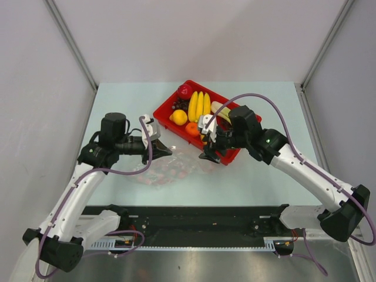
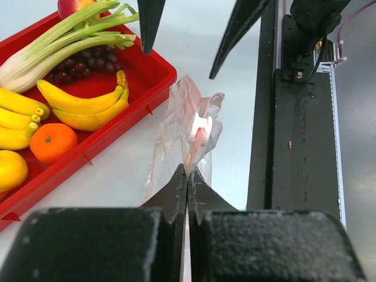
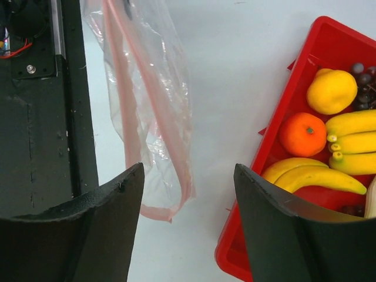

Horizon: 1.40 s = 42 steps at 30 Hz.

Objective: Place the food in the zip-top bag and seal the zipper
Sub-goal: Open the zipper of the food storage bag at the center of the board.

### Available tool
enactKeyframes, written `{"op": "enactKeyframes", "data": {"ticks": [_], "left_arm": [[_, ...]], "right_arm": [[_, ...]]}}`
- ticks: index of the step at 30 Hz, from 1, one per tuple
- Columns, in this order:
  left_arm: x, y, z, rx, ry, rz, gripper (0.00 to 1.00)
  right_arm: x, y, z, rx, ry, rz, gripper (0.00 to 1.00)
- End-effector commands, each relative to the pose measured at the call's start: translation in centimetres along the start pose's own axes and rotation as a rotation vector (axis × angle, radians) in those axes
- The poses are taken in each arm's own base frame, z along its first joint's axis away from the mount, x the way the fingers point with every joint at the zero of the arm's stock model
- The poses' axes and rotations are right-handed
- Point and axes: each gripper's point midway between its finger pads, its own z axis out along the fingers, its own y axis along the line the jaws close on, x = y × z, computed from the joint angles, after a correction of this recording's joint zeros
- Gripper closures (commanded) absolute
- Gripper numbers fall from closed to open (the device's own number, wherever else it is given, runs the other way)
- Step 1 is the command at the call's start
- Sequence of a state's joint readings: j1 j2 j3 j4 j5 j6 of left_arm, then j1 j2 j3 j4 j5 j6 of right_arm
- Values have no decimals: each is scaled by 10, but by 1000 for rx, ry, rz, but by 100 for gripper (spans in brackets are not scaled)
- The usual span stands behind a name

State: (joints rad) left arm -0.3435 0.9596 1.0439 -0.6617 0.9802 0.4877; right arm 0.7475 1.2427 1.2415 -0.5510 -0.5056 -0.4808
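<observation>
The clear zip-top bag (image 1: 170, 168) hangs crumpled above the table in front of the red tray (image 1: 166, 106). My left gripper (image 1: 164, 150) is shut on the bag's edge (image 2: 187, 171) and holds it up; the bag (image 2: 191, 126) stands bunched ahead of the jaws. Its pink zipper (image 3: 119, 88) hangs in a loop in the right wrist view. My right gripper (image 3: 188, 169) is open and empty, between the bag (image 3: 150, 76) and the tray (image 3: 305, 53). Bananas (image 1: 200, 106), lemon (image 1: 179, 117), orange (image 1: 192, 128), grapes (image 1: 180, 104), apple (image 1: 184, 90) and green-white stalk (image 2: 59, 44) lie in the tray.
A black rail (image 1: 194, 226) runs along the near table edge, close to the bag. Grey walls enclose the table on three sides. The right gripper's fingers (image 2: 150, 23) show at the top of the left wrist view.
</observation>
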Motion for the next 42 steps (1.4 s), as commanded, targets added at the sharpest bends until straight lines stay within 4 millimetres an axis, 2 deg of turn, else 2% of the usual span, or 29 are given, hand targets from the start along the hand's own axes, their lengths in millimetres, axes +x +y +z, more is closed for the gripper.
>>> {"op": "enactKeyframes", "data": {"ticks": [1,4,7,10,11,12,13,14,15,16,18,20,21,22,23,25,29,30,32,35,36,38,42], "left_arm": [[-22,-2,-3,25,-50,49,100],[-21,-4,-2,36,-51,41,100],[-21,-6,-2,49,-50,28,100],[-23,-4,-2,46,-51,13,100],[-18,5,-1,-6,-32,-2,100],[-17,12,-2,-61,-26,-71,100],[-24,30,-4,-151,-45,-63,98],[-23,40,-8,-227,-53,-86,89],[-23,62,-19,-376,-57,-160,59],[-31,71,-25,-436,-85,-166,49],[-45,74,-36,-498,-123,-192,36],[-56,74,-44,-539,-157,-203,30],[-63,73,-50,-564,-177,-195,24],[-62,82,-59,-641,-171,-206,24],[-70,83,-67,-679,-195,-239,23],[-67,88,-81,-770,-176,-285,20],[-68,90,-100,-879,-173,-357,16],[-63,88,-101,-882,-146,-384,17],[-70,75,-96,-813,-152,-404,19],[-68,50,-78,-685,-162,-434,23],[-65,47,-74,-665,-155,-437,23],[-55,45,-65,-648,-134,-464,23],[-41,50,-53,-650,-99,-505,27]], "right_arm": [[-10,6,10,-8,-36,-80,33],[-4,-1,22,24,-24,-98,35],[1,-10,34,58,-9,-83,41],[-8,-14,40,58,-14,-52,72],[-11,-10,39,45,-12,-17,91],[-24,-9,34,48,-41,6,100],[-29,-8,31,48,-56,40,100],[-35,-6,27,52,-72,117,100],[-41,-6,24,63,-88,148,100],[-46,-9,18,92,-103,176,100],[-49,-10,15,116,-108,268,100],[-48,-15,14,147,-103,334,100],[-46,-16,15,160,-98,387,100],[-45,-20,15,185,-95,429,100],[-42,-22,17,201,-87,465,100],[-44,-26,18,214,-100,581,100],[-41,-33,30,251,-102,789,100],[-41,-33,33,247,-99,823,100],[-47,-35,39,242,-111,919,100],[-64,-27,51,192,-135,976,100],[-62,-24,60,174,-117,985,100],[-68,-15,71,148,-113,993,100],[-77,-15,88,166,-149,1004,100]]}}
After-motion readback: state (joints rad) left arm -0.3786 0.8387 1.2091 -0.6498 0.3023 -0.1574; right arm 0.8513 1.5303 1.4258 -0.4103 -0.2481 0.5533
